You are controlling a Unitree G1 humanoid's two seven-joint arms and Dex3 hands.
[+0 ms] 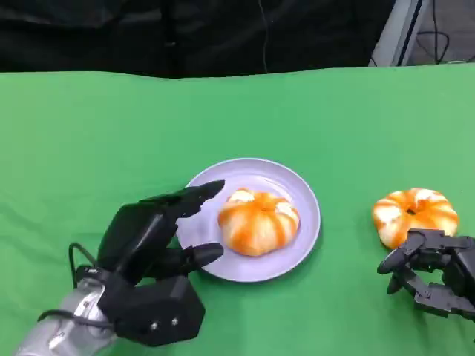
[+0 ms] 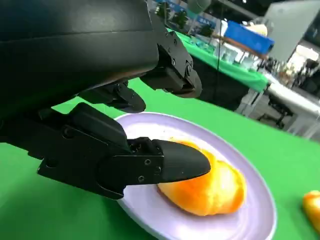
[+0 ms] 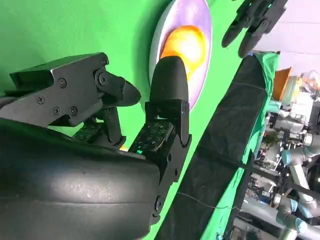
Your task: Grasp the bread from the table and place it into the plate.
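Note:
A round orange-and-white bread (image 1: 258, 221) lies on the pale lilac plate (image 1: 297, 185) at the table's middle. My left hand (image 1: 159, 237) hovers at the plate's left rim with its fingers spread and nothing in them. The left wrist view shows its fingers (image 2: 165, 160) just short of that bread (image 2: 210, 185) on the plate (image 2: 260, 200). A second bread (image 1: 414, 215) lies on the cloth at the right. My right hand (image 1: 430, 271) sits just in front of it, fingers apart, holding nothing. In the right wrist view the plate (image 3: 192, 12), its bread (image 3: 185, 45) and my left hand (image 3: 255, 20) lie beyond the right hand's fingers (image 3: 167, 80).
The green cloth (image 1: 111, 133) covers the whole table. Dark drapery hangs behind the far edge. Other tables and equipment stand in the room beyond.

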